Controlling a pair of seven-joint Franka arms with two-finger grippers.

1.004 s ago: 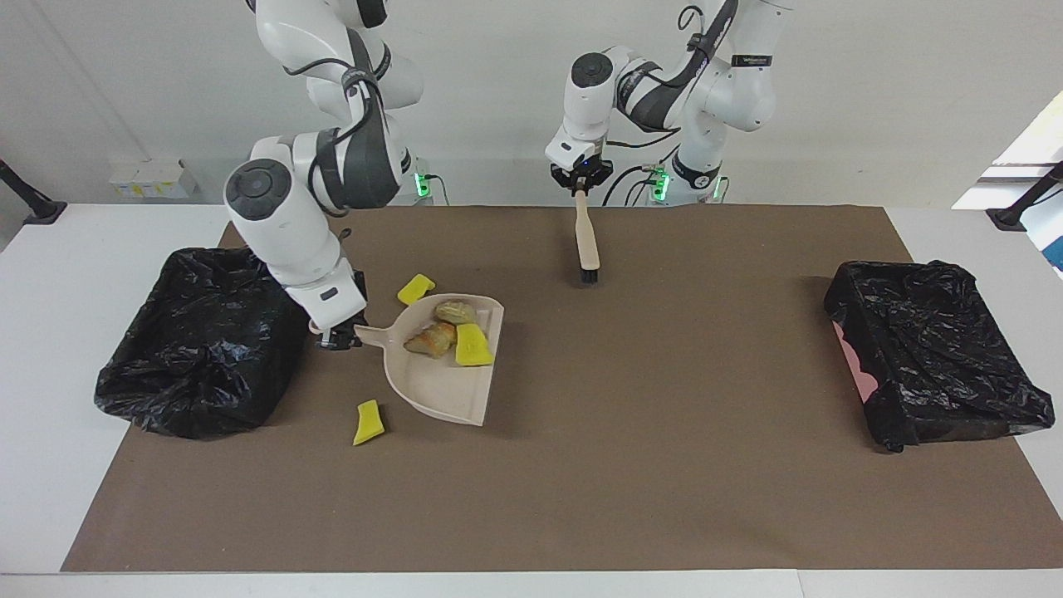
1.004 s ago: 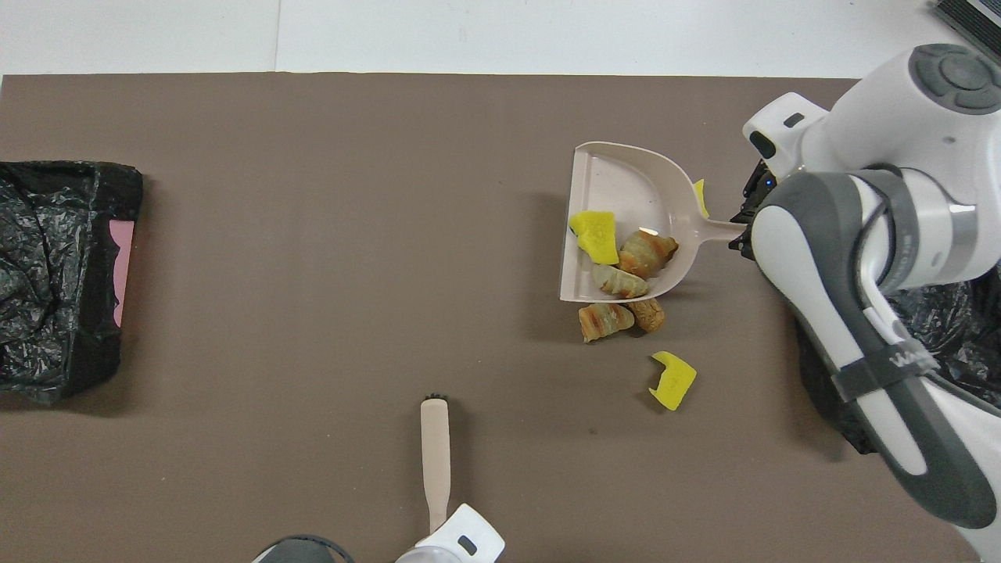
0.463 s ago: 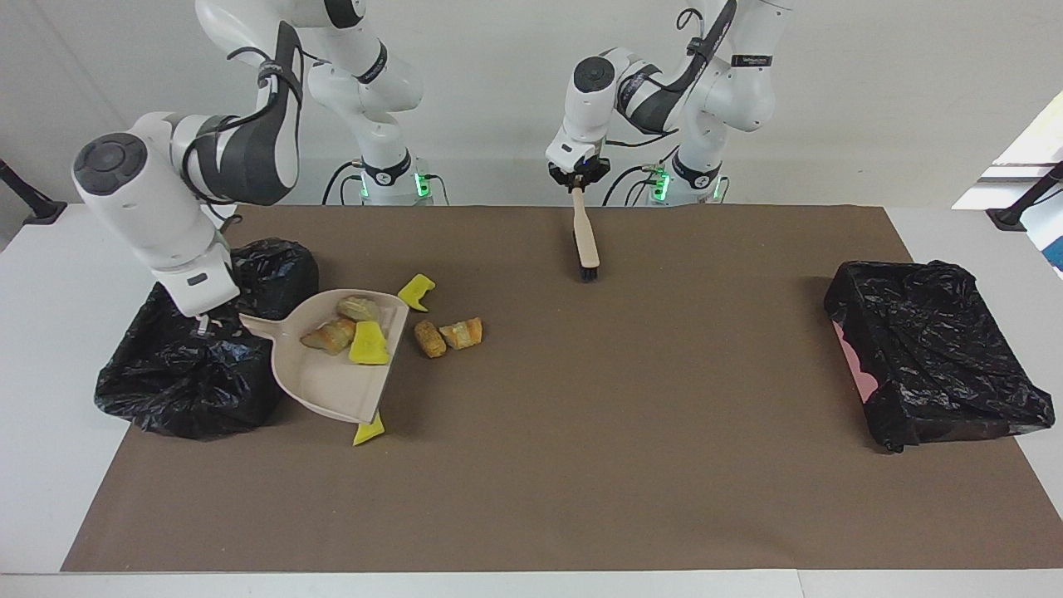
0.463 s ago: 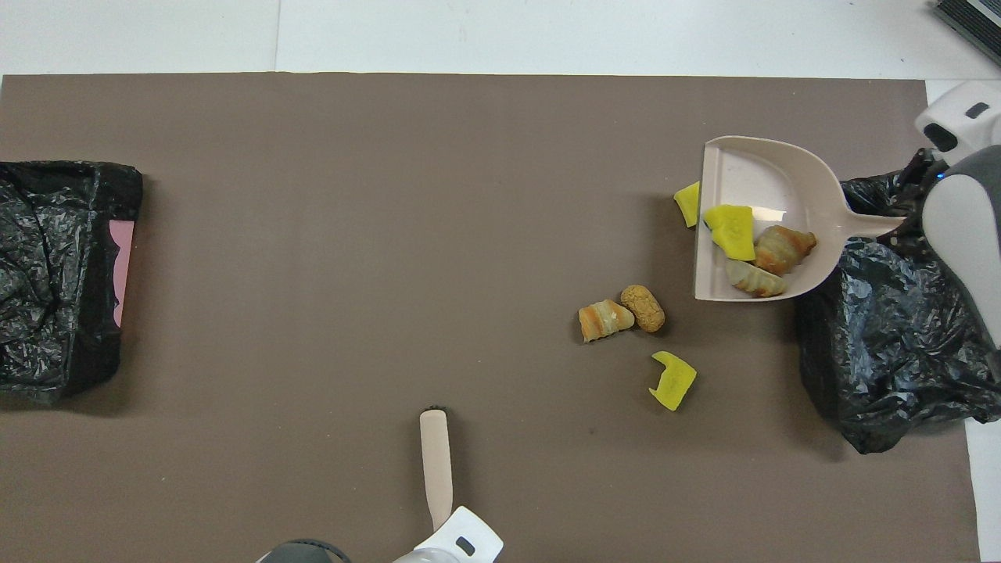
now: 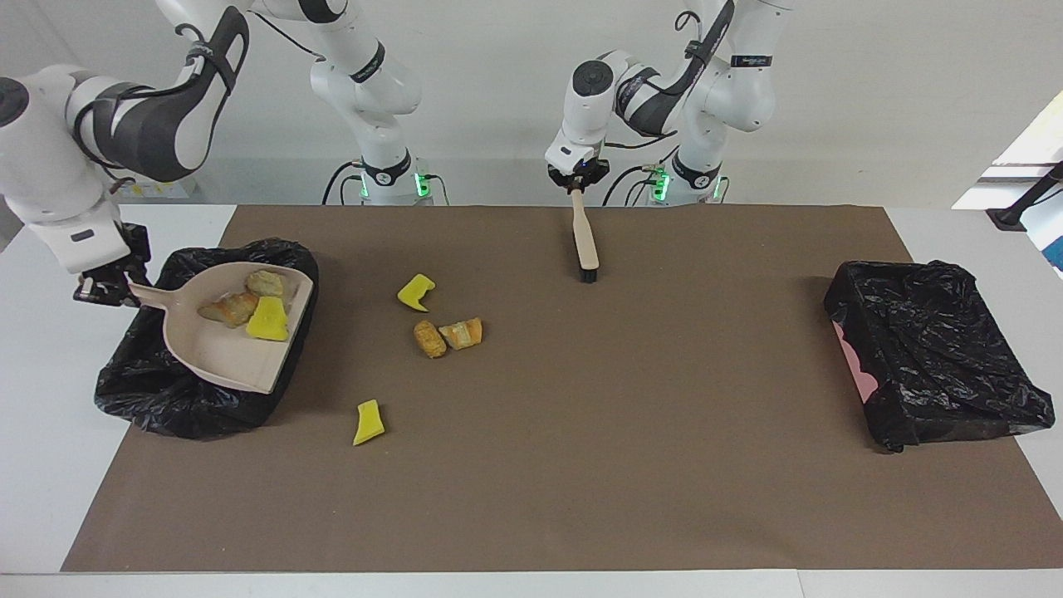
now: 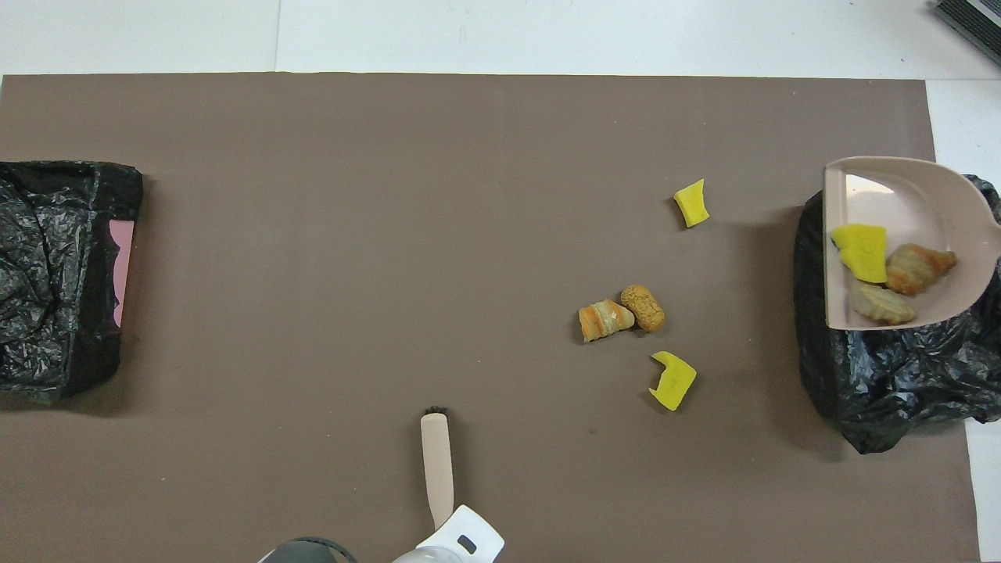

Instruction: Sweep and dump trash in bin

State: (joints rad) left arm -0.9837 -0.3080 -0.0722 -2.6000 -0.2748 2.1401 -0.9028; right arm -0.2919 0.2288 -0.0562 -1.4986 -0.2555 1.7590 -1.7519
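The right gripper pinches the handle of the beige plastic dustpan and holds it over the black-bagged bin at the right arm's end of the table. In the pan lie one bright yellow spongy chunk and two tan bread-like lumps, bunched toward the side edge nearest the robots. The pan's open lip faces the middle of the brown mat, roughly three o'clock in the facing view.

The rest of the trash is on the mat: two tan lumps touching each other, a yellow chunk just at their eleven o'clock in that view, nearer the robots, and another yellow chunk at about seven o'clock, farther from the robots.

The left gripper holds the beige brush by its handle tip, bristles down on the mat, and waits; I cannot tell how tightly its fingers sit.

To dump well, the pan probably needs its lip brought fully over the bag's opening before tipping, since the lip now sits close to the bin's inner edge. A slow roll about the handle should slide the pieces out; a fast tilt risks bouncing a lump onto the mat.
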